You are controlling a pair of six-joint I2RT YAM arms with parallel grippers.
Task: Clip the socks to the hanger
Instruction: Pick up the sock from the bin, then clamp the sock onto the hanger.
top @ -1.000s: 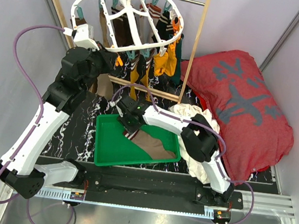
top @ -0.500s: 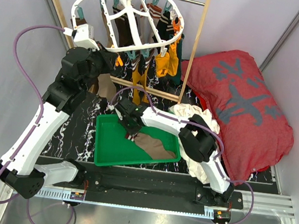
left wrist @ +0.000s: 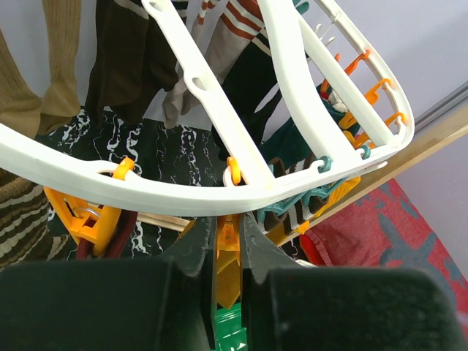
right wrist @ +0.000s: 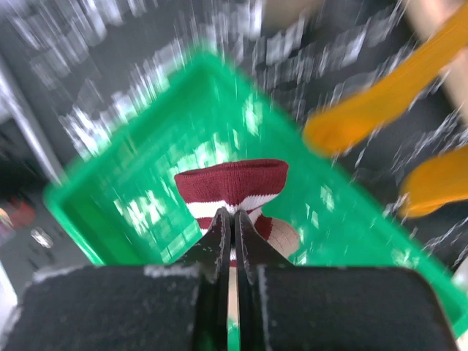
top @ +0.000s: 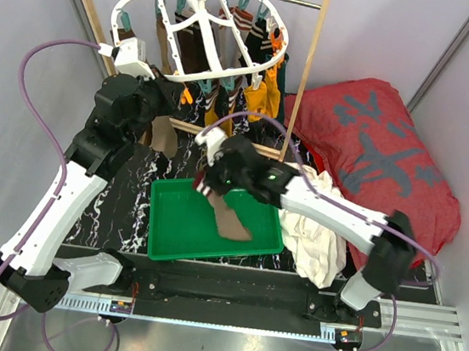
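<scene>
Top view: bright, even, diffuse light from overhead. We note only soft-edged, faint shadows, e.g. around the red cushion [top: 373, 158]. Focus is sharp across the frame except on the moving right arm, with no strong glare.

Left wrist view: well lit. The hanger [left wrist: 146, 191] rim is crisp. The left tool [left wrist: 228, 234] at the bottom edge is dark, underexposed and out of focus.

Right wrist view: heavy motion blur. The green tray [right wrist: 124, 212] smears into streaks with white glare patches, and the mustard socks [right wrist: 365, 117] are shapeless blobs. Only the maroon-cuffed sock [right wrist: 232, 179] at the right tool [right wrist: 232, 219] reads fairly sharp. The tool body below it is dark.
</scene>
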